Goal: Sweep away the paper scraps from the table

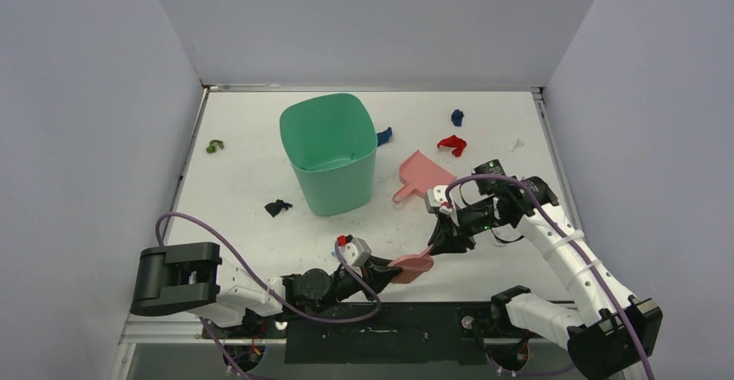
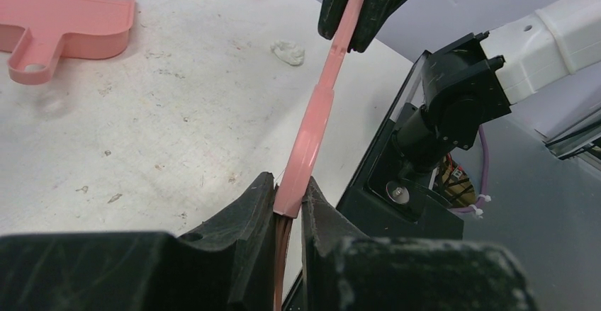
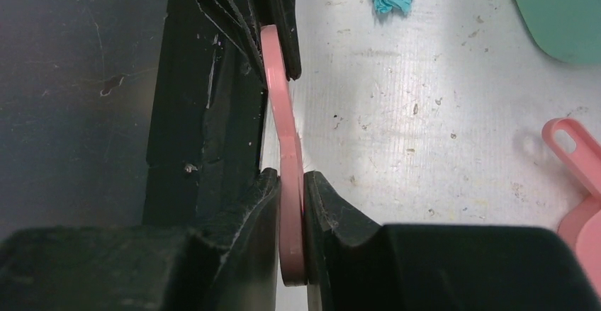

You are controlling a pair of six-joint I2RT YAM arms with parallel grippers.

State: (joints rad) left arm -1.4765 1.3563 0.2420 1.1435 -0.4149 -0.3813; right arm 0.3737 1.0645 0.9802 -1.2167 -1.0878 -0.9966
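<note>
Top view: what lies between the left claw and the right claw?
The pink brush bridges the gap: left claw shut on its head, right claw on its handle. Both wrist views confirm this.

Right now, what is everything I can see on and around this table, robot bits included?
table: one, white, between grey walls
bin: one, green, upright mid-table
dustpan: one, pink, lying right of the bin
brush: one, pink, near the front edge, held between both arms
paper scraps: six coloured from above; red behind the dustpan, two dark blue right of the bin, a dark one left of it, olive green far left, teal beside the left end effector
white wads: two, on the table's right side, seen in the left wrist view
left end effector: one, black, shut on the brush's head end
right end effector: one, black, shut on the brush's handle
</note>
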